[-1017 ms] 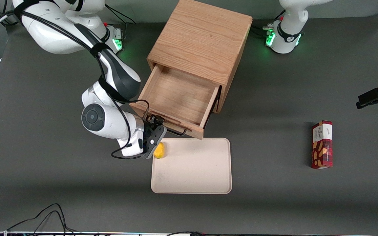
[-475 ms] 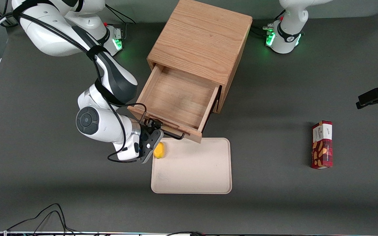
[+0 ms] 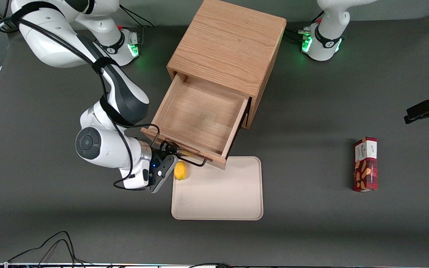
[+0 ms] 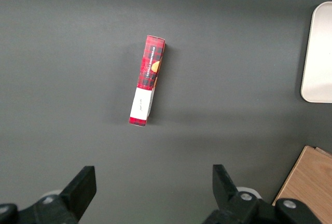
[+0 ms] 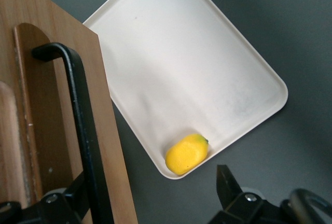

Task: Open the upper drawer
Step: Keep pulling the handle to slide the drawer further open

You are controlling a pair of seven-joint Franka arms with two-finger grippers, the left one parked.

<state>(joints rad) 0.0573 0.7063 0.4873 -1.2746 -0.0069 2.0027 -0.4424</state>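
One upper drawer (image 3: 199, 115) pulled out, fingers (image 3: 172, 150) spread around its handle (image 5: 83, 125), no legible writing.

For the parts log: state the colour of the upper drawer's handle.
Black; the handle of the upper drawer shows best in the right wrist view, with the end effector around it.

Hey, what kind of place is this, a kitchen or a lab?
Most likely a robotics lab: two fixed arms on a dark table, the working arm's tool at the open upper drawer, loose cables along the edge.
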